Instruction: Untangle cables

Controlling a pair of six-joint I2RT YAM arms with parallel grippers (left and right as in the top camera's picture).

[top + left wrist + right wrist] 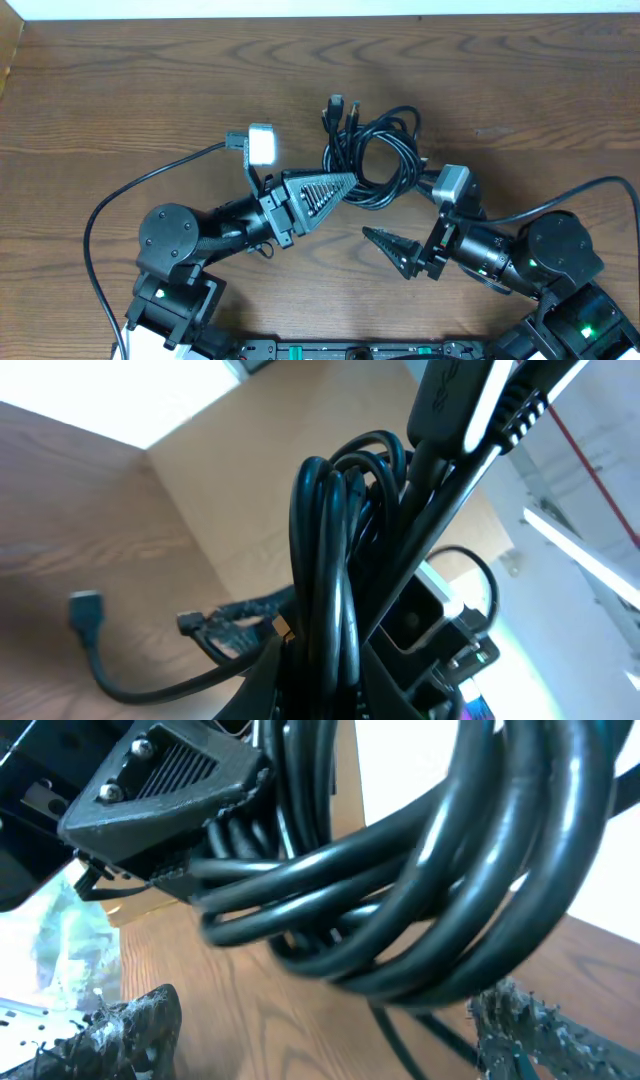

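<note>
The right gripper [392,250] is standing with its jaws wide apart and nothing between them. Its two rough, speckled dark fingers [125,1025] are filling the bottom corners of its own wrist view. It is sitting to the near right of the left gripper [345,183], apart from it.

The left gripper, black with ribbed triangular fingers, is closed on the cables [378,160], a bundle of thin glossy black cords wound into a loose coil. Its tips are pinching several strands on the coil's near-left side. The rest of the coil is spreading away from those tips toward the far right. In the left wrist view the strands are running upright right in front of the lens. In the right wrist view the coil is crossing just beyond the open fingers. It is hanging clear of the wood.

Small plug ends [335,104] are sticking out of the coil on the far side of the left gripper.

The brown wood-grain table [120,90] is showing broad bare wood to the left of the left gripper and beyond the coil to its far right. The table's far edge is running well apart from the left gripper, past the plug ends. Its left edge is showing only at the far-left corner.
</note>
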